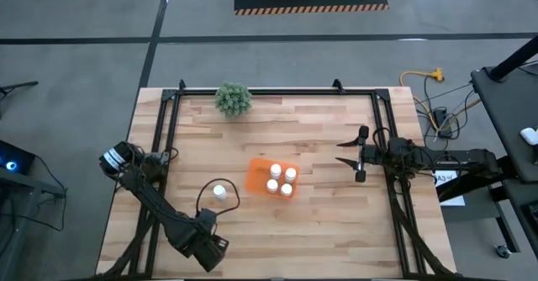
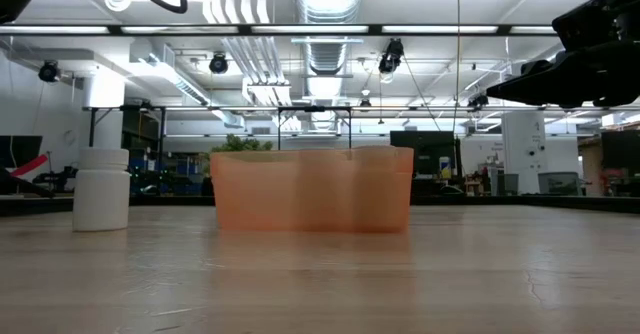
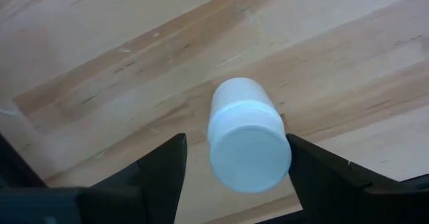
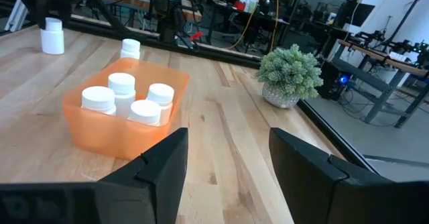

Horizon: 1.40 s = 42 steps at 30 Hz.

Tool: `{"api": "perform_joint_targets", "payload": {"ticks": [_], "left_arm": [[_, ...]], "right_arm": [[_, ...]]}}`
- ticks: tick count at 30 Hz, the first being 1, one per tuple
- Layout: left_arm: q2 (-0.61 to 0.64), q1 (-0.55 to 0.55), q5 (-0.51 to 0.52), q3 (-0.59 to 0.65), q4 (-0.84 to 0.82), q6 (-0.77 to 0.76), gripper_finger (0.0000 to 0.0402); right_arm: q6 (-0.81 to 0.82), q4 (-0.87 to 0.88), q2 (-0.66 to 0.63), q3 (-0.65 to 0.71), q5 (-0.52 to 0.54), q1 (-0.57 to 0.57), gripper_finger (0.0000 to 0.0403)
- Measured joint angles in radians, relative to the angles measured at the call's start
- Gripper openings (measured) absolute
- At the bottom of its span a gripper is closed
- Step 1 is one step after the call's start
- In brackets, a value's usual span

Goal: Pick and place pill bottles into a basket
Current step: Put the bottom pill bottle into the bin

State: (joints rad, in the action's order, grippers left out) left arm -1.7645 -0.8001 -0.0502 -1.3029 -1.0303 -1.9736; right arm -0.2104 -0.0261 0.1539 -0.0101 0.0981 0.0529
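Observation:
The orange basket (image 1: 256, 173) sits mid-table with several white-capped pill bottles (image 4: 124, 93) standing in it. One pill bottle (image 1: 219, 192) stands alone on the table left of the basket. Another (image 3: 247, 140) stands nearer the front edge (image 4: 52, 36); the left arm hides it in the high view. My left gripper (image 3: 234, 143) is open and points down over this bottle, one finger on each side of its cap. My right gripper (image 1: 340, 151) waits open by the table's right edge, level, with nothing between its fingers. My left gripper comes from above, fingers pointing down on either side of the bottle's white cap (image 3: 249, 158). One finger (image 3: 308, 167) stands right by the cap's rim; I cannot tell whether it touches. The other finger (image 3: 164, 170) is clearly apart. The bottle stands upright on the table.
A small green plant (image 1: 233, 98) stands at the table's far edge. A black frame rail (image 1: 277, 92) runs round the tabletop. Bare wood lies between the basket and my right gripper.

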Motion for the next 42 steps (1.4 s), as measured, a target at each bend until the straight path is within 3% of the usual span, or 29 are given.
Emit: {"api": "perform_joint_targets", "payload": {"ticks": [8,20,24,29,42], "left_arm": [[0.001,0.0,0.0,0.0,0.004,0.041,0.0143],[0.002,0.034,0.006,-0.042,0.001,0.244,0.0143],[0.007,0.064,0.055,-0.062,0.001,0.346,0.0143],[0.017,0.116,0.087,-0.092,0.001,0.463,0.0143],[0.045,0.299,0.05,-0.126,-0.073,0.789,0.0143]], "right_arm": [[0.0,0.0,0.0,0.0,0.0,0.0,0.0199],[0.0,0.0,0.0,0.0,0.0,0.0,0.0199],[0.0,0.0,0.0,0.0,0.0,0.0,0.0199],[0.0,0.0,0.0,0.0,0.0,0.0,0.0199],[0.0,0.0,0.0,0.0,0.0,0.0,0.0199]]}}
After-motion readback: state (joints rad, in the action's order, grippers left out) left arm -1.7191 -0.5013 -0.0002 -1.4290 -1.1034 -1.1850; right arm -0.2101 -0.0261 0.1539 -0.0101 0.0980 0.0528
